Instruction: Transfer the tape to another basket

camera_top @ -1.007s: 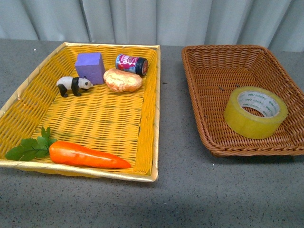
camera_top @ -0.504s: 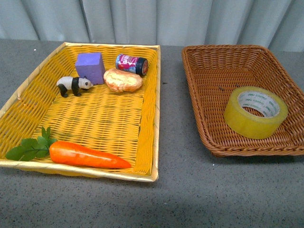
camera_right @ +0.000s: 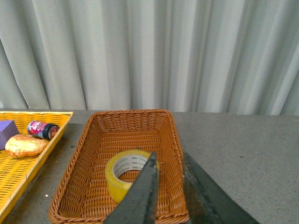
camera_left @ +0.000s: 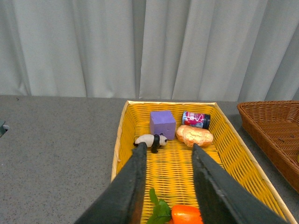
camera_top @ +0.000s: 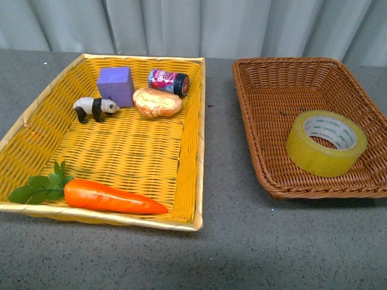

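My right pincer (camera_right: 169, 161) is held level, short of the near end of the dark brown rectangular wicker basket (camera_right: 84, 158), its two dark fingers set a narrow gap apart and holding nothing. In the right wrist view the wide roll of translucent yellow packing tape (camera_right: 124, 175) sits low and centre, just left of the finger tips and partly behind them, so I judge the roll to lie ahead of and below this pincer, slightly off its line.

The roll lies flat on the basket floor, white printed core facing up, its axis upright. In the front view the tape (camera_top: 326, 142) is at the right of the frame, toward the near right part of the brown basket (camera_top: 260, 90).

My left pincer (camera_left: 169, 158) is spread wider, empty, and looks down the bright yellow woven tray (camera_left: 120, 140) toward a purple block (camera_left: 162, 123), a small panda figure (camera_left: 150, 140), a bread roll (camera_left: 194, 136) and a small can (camera_left: 196, 119). An orange plastic carrot (camera_left: 187, 215) shows at the bottom edge.

The right arm is clearly nearer the tape, so I would take it with that one. Neither arm appears in the front view.
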